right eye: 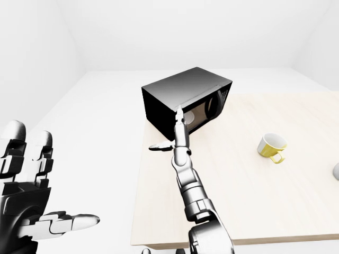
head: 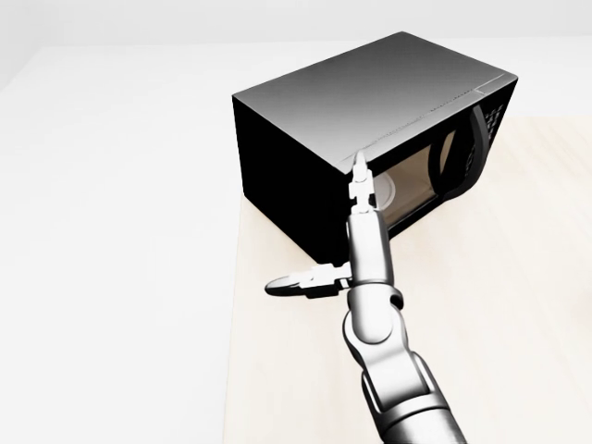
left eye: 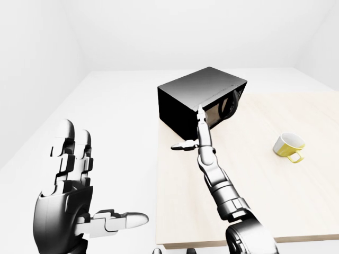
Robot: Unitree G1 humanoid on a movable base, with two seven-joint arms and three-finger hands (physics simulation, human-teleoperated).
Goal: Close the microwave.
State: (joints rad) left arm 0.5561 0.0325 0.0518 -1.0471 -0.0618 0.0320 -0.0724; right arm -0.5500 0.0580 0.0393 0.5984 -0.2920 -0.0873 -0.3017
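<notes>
A black microwave (head: 370, 92) stands at the top left of a light wooden table (head: 518, 305). Its glass door (head: 421, 190) faces the lower right of the head view and looks about flush with the body. My right hand (head: 319, 227) is open, its fingers (head: 359, 180) stretched straight with the tips at the door's left edge near the top corner, and its thumb stuck out to the left. My left hand (left eye: 106, 174) is open and empty, raised at the lower left of the left-eye view, far from the microwave.
A yellow mug (left eye: 289, 146) stands on the table to the right of the microwave. A small grey thing (right eye: 336, 170) shows at the right edge of the right-eye view. The table's left edge runs just left of the microwave; white floor lies beyond.
</notes>
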